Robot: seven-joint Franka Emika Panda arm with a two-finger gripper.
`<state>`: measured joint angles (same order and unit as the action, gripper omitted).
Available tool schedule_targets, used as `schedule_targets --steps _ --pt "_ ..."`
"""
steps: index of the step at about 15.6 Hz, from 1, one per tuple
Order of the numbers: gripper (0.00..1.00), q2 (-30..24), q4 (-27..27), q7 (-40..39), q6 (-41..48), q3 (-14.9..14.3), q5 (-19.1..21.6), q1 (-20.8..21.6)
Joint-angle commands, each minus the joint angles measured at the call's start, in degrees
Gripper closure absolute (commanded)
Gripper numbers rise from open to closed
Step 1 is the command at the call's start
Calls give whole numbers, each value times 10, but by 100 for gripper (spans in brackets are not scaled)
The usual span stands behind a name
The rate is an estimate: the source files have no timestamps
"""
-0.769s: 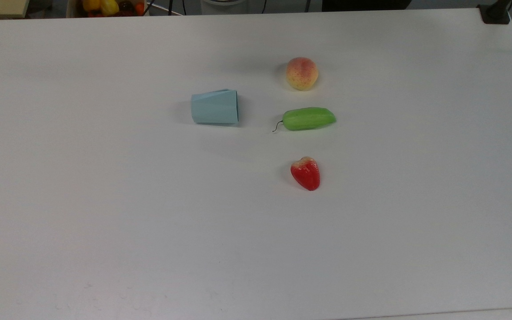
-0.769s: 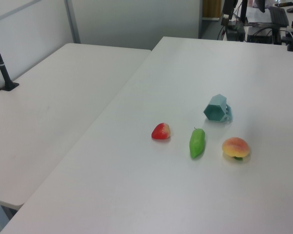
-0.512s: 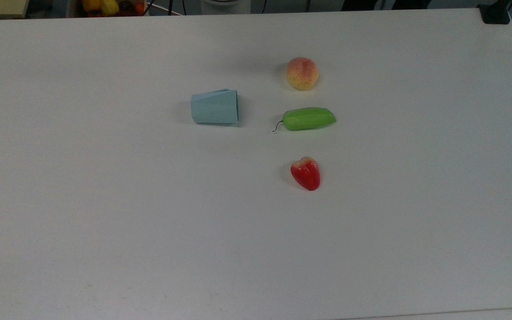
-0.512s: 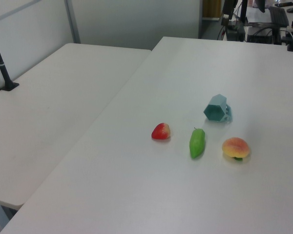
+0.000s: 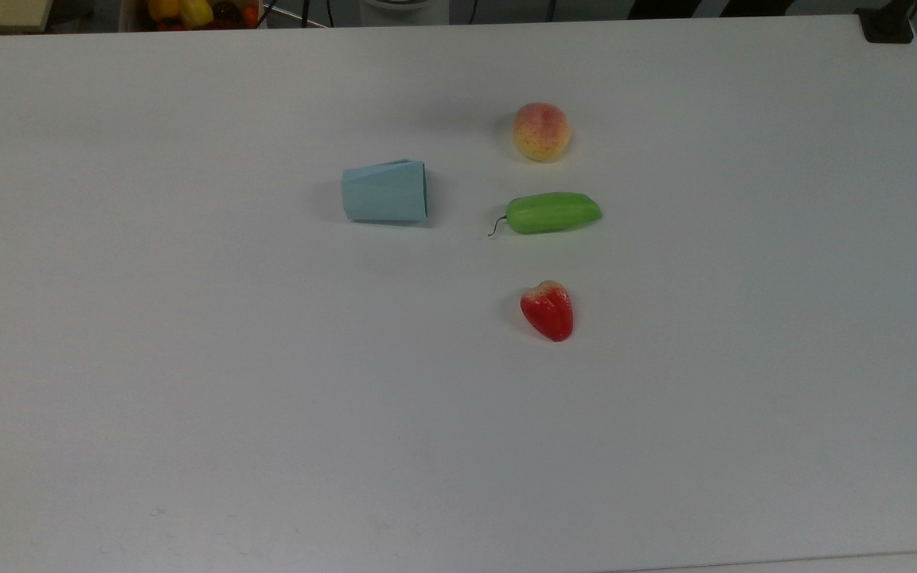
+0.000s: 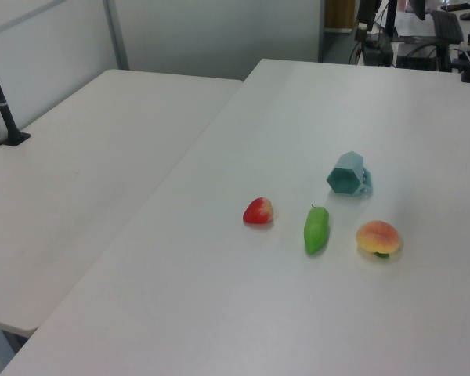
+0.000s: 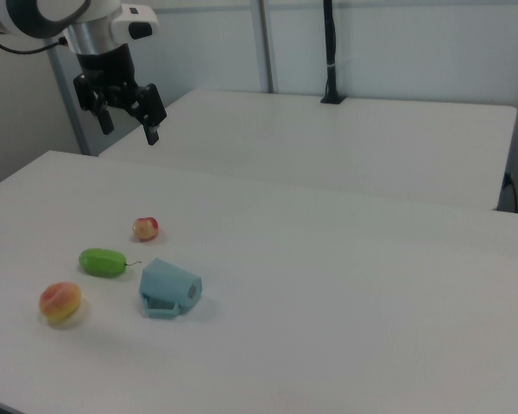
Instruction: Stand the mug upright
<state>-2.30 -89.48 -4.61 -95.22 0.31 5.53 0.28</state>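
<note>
The pale blue faceted mug (image 5: 384, 191) lies on its side on the white table (image 5: 188, 358), its wider end toward the top view's right. In the left view the mug (image 6: 347, 175) shows one hexagonal end toward the camera. In the right view the mug (image 7: 168, 289) lies near the table's front left. My gripper (image 7: 129, 126) hangs open high above the table's far left in the right view, well away from the mug, with nothing between its fingers.
A peach (image 5: 541, 131), a green vegetable (image 5: 552, 212) and a strawberry (image 5: 548, 309) lie in a line on the top view's right of the mug. A second table (image 6: 78, 180) adjoins this one. A black post (image 7: 329, 52) stands on it.
Nothing on the table has moved. A dark shape at the far edge of the top view has shifted to the right.
</note>
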Motion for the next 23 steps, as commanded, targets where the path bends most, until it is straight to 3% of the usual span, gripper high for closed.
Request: schedule_targets --steps 1,8,11,13,15,23 --pt "0 -18 -18 -12 6 3 -3 -6" --pt "0 -15 -26 -6 11 9 -5 1" --pt "0 -12 -31 27 8 31 -13 -4" --pt "0 1 -30 80 6 40 -39 2" --pt "0 14 -35 122 6 69 -77 2" --pt "0 41 -114 249 -58 125 -165 11"
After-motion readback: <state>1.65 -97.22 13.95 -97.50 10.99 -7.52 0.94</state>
